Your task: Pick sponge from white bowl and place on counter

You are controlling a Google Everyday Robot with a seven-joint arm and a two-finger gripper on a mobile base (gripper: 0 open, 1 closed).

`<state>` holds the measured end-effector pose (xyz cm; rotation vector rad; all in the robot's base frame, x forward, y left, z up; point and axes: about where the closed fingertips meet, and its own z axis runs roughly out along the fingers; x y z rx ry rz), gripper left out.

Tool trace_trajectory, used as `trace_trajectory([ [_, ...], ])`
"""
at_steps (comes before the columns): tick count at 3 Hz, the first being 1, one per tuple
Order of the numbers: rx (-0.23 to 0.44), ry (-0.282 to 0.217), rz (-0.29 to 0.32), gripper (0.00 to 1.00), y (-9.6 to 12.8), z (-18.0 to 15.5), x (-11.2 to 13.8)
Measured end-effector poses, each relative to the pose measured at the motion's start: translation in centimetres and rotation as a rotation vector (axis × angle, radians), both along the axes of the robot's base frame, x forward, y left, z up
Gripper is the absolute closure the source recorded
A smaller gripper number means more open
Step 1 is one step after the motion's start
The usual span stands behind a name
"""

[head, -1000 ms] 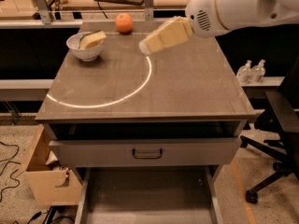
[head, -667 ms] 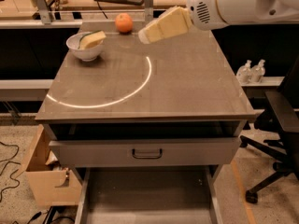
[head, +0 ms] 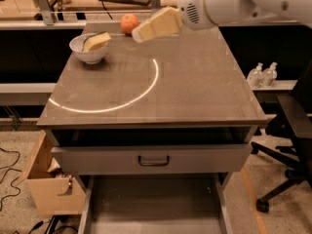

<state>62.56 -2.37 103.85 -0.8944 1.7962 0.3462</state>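
Note:
The sponge [head: 96,41], yellow with a dark green layer, lies tilted in the white bowl [head: 87,54] at the far left corner of the counter [head: 195,87]. My gripper [head: 138,34], with pale yellow pads on the white arm [head: 229,4], hangs above the far middle of the counter. It is to the right of the bowl, apart from it, and just in front of the orange fruit. It holds nothing that I can see.
A round orange fruit [head: 128,23] sits at the counter's far edge behind the gripper. The cabinet's handled drawer [head: 153,160] is below the top. A cardboard box [head: 48,189] stands on the floor at left, a black chair [head: 292,130] and bottles [head: 263,74] at right.
The arm and gripper have moved left and toward the far edge of the counter, closer to the bowl. The sponge and bowl have not moved.

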Motion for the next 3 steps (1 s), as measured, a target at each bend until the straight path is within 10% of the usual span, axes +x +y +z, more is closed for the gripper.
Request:
trace_trajectory([
  [3,0.119,-0.004,0.012,0.0,10.5,-5.1,10.0],
])
